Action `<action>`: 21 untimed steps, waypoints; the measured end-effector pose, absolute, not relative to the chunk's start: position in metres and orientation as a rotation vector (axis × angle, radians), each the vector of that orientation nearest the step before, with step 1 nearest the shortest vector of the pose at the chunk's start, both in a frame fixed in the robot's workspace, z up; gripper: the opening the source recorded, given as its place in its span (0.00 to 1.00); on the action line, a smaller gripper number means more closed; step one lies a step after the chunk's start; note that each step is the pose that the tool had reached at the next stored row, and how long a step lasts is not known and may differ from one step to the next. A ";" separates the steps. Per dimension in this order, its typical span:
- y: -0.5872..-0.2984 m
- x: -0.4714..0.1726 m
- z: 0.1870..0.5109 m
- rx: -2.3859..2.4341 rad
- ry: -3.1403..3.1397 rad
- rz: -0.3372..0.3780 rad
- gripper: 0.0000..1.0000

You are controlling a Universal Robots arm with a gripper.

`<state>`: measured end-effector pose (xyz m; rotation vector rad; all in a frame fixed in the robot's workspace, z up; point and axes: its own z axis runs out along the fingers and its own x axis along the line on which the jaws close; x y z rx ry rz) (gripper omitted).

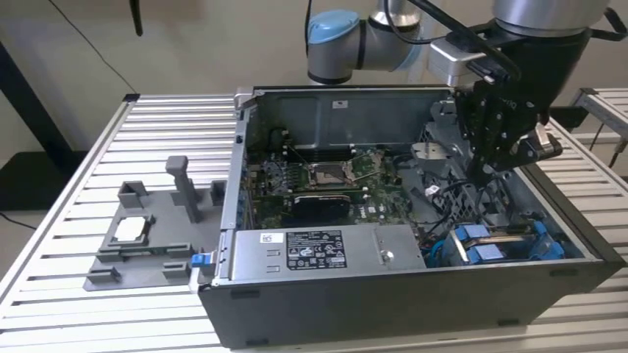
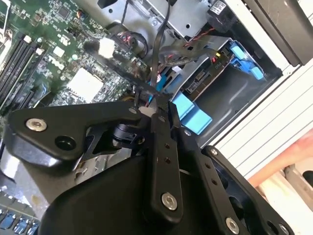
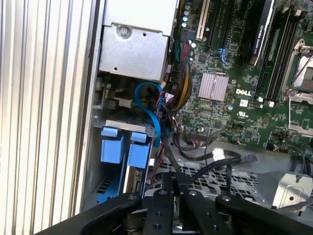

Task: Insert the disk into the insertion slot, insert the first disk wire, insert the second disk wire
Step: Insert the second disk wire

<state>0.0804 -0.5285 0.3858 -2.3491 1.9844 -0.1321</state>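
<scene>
The disk (image 1: pixel 496 243) lies in its blue carrier inside the insertion slot (image 1: pixel 549 254), at the front corner of the open computer case on the exterior view's right. Its connector end (image 2: pixel 205 78) and blue tabs (image 3: pixel 112 144) show in both wrist views. My gripper (image 1: pixel 484 179) hangs inside the case a little behind the disk. Its fingers (image 2: pixel 157 105) are shut on a black disk wire (image 3: pixel 165 152) that runs from the fingertips (image 3: pixel 171 178) toward the tangle of cables beside the slot. Whether any wire is plugged into the disk I cannot tell.
A silver box with a white sticker (image 1: pixel 314 250) fills the case's front. The motherboard (image 1: pixel 324 180) lies behind it. Loose blue and black cables (image 3: pixel 151 112) crowd the space beside the slot. A grey fixture with a small silver chip (image 1: pixel 132 229) sits on the slatted table (image 1: pixel 69 220).
</scene>
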 end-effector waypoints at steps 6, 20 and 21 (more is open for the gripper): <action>-0.528 0.075 0.385 -2.344 1.978 -0.148 0.23; -0.528 0.068 0.377 -2.315 1.949 -0.231 0.16; -0.528 0.068 0.377 -2.316 1.949 -0.232 0.16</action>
